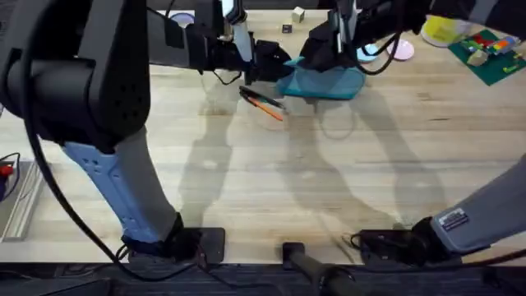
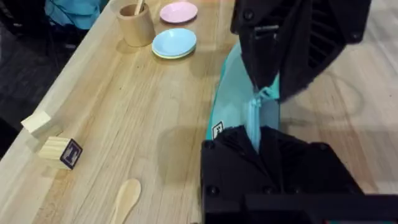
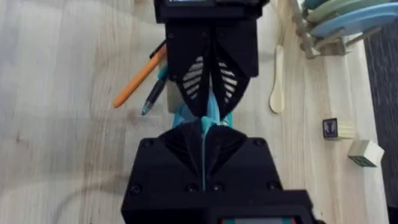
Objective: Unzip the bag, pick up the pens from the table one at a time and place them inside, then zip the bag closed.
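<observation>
Seeing pens (image 1: 263, 103) lying loose on table (image 1: 271, 189), just in front of bag (image 1: 325, 82), side by side at a shallow angle. Reading orange pen (image 3: 140, 78) and black pen (image 3: 154, 96) as light, stiff, slick and round, so expecting rolling if nudged. Suggesting pinching each one mid-barrel, across the barrel, one at a time. Not resolving whether they are touching.

Seeing bag held up off table at one end just past pens, long axis running left to right. Treating it as soft, light fabric: likely bunching and sliding rather than resisting, so needing one end pinned while pulling zipper (image 2: 254, 109). Rating best holds as the cloth at one end plus the pull tab; not making out the tab itself.

Finding left tool (image 2: 256, 134) clenched on one end of bag, teal fabric pinched in its grip. Finding right tool (image 3: 203, 124) clenched on that same end the same way. Facing each other along the zipper line, close together. Not telling whether either is gripping the tab or just cloth. Judging zipper as closed in the short stretch showing between tools, so unzipping barely begun at most, pens not yet in.

Spotting spoon (image 3: 277, 81) and blue dish (image 2: 175, 42) farther back, sitting apart from bag, not obstructing.
</observation>
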